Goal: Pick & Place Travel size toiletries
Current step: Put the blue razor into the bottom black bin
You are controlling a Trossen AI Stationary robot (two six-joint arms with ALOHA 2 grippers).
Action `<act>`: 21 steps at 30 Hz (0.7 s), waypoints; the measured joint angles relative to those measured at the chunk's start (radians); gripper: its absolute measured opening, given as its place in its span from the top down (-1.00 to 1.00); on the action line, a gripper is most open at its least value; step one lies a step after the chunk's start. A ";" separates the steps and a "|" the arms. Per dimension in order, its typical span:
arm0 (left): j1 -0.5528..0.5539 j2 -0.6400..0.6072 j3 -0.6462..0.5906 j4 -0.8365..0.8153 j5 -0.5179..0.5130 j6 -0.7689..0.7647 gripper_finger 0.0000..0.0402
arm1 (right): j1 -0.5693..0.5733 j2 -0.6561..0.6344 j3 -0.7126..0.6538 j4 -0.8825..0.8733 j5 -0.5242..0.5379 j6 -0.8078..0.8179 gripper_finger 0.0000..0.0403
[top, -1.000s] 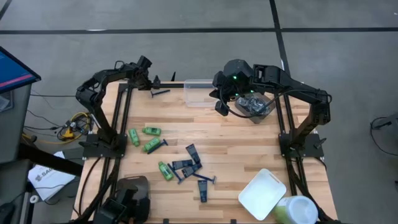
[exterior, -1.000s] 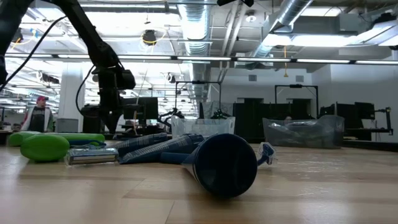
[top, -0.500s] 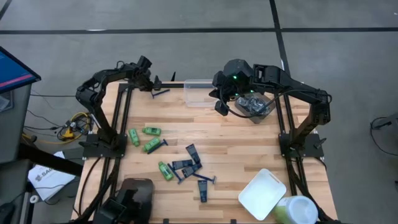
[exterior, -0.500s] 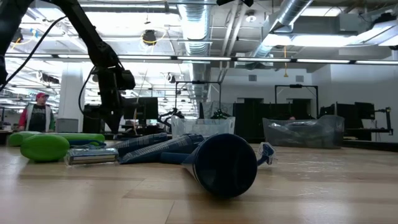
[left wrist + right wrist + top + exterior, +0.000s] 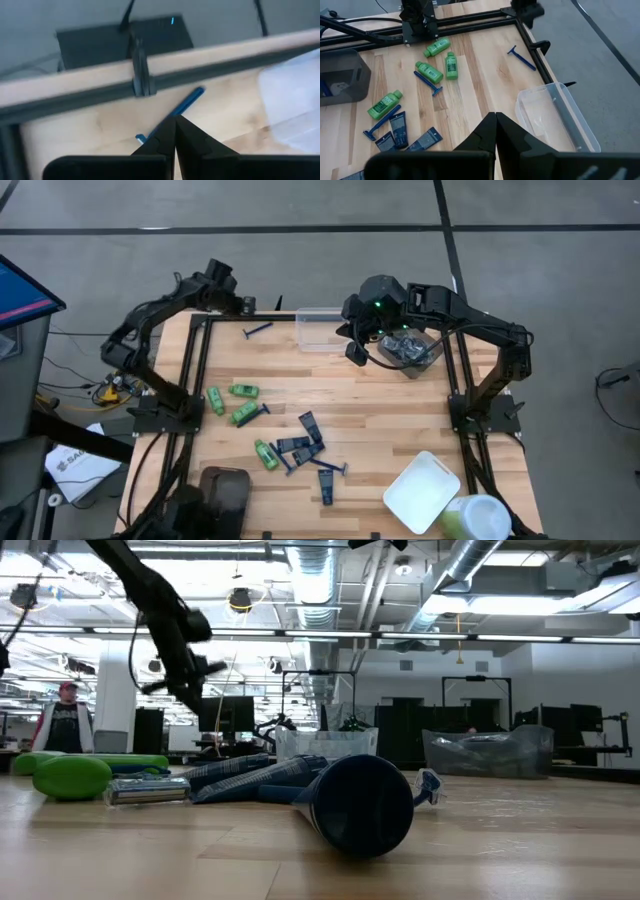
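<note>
The left pincer hangs at the upper left of the high view, over the worktop's far edge, fingers pressed together and empty. Just beside it lies a lone blue razor, between the pincer and the clear tub. The right pincer hovers at upper centre, beside the clear tub and the grey tub, also closed on nothing.

The rest of the toiletries lie scattered across the middle and lower left of the high view. Counted there: four green mini bottles, about five flat navy tubes, and roughly four blue razors including the lone one; the overlap in the pile leaves the tube and razor counts uncertain. The grey tub holds several items, too jumbled to count. A white tub sits empty at lower right, next to a green-and-white container.

By my judgement all of these are light. The bottles look stiff but smooth and round, liable to roll or squirt out, so grip them across the middle of the body. The tubes are soft and flat; pinch them near the cap, where they are thickest. The razors are thin and rigid; take them mid-handle, away from the head.
</note>
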 joint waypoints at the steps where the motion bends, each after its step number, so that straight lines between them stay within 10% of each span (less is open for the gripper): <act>1: -0.006 -0.027 0.000 0.001 -0.005 -0.004 1.00 | 0.000 0.000 0.000 0.000 0.000 0.000 1.00; 11: -0.156 -0.195 0.000 -0.001 -0.059 -0.002 0.91 | 0.015 0.000 0.000 -0.002 0.000 0.007 1.00; 16: -0.283 -0.198 0.000 -0.018 -0.100 0.027 0.55 | 0.029 0.000 0.000 -0.003 -0.003 0.008 1.00; 21: -0.431 -0.138 0.000 -0.060 -0.363 0.067 0.06 | 0.040 0.000 0.000 -0.014 -0.005 0.008 1.00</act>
